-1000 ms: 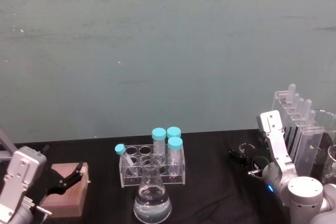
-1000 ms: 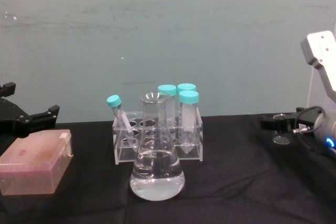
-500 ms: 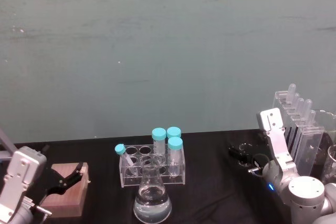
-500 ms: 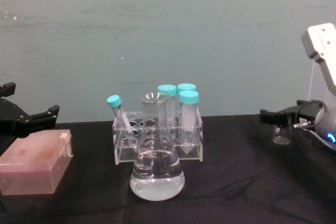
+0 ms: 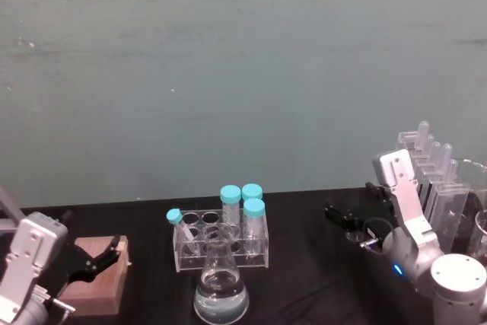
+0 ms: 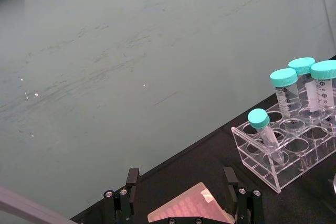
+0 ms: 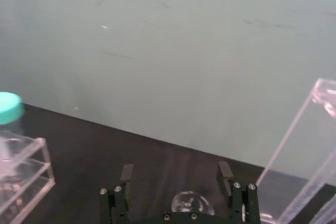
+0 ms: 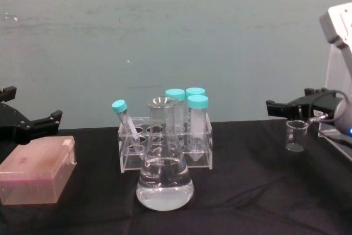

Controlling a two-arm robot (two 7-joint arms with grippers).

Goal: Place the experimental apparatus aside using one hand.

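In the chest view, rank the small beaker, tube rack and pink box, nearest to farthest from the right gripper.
1. Small beaker, right side, just under the right gripper.
2. Tube rack, table centre.
3. Pink box, far left.

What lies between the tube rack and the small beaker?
Only bare black cloth from tube rack to small beaker, in the chest view; the right gripper hovers above the beaker.

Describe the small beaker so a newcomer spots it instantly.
On the black table, look to the robot's right of the tube rack. The small beaker stands there, beneath the right end effector: short, straight-walled, empty, unlike the liquid-filled flask.
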